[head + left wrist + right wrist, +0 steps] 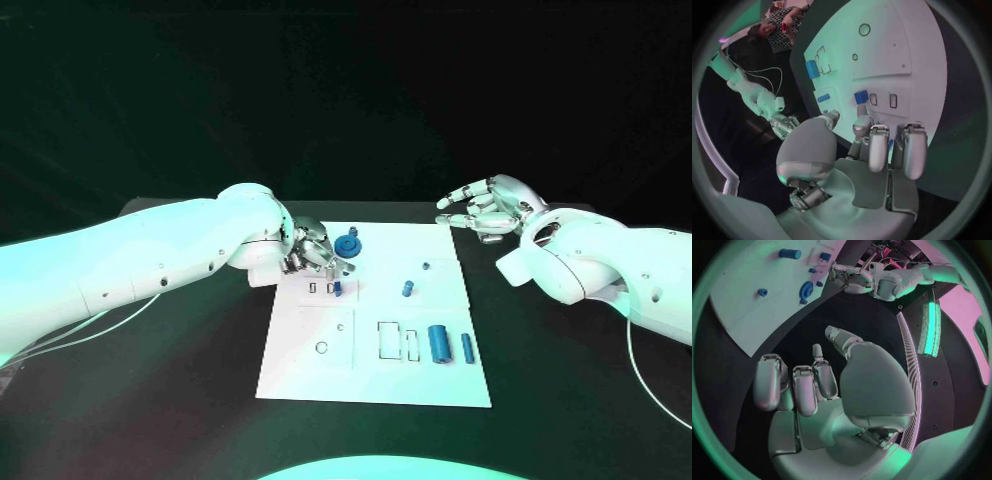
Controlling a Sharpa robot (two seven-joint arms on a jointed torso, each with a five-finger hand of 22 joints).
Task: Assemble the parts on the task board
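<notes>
Black table (pixel 173 400), white task board (pixel 375 385), long cylinders (pixel 438 345) lengthwise; left hand part open, right hand shut.

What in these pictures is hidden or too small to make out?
- Head view: the left robot hand covers its own fingertips and the task board slots beneath; any contact is unclear.
- Left wrist view: fingers hide the board under them.
- Head view: the small blue parts are too tiny for shape.

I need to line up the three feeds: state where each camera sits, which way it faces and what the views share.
Head view: on the robot's head, looking down at the task board; both arms, left hand and right hand show.
Left wrist view: behind the left hand, facing the board.
Right wrist view: behind the right hand, facing the board's edge.
Shared: board and blue parts.
</notes>
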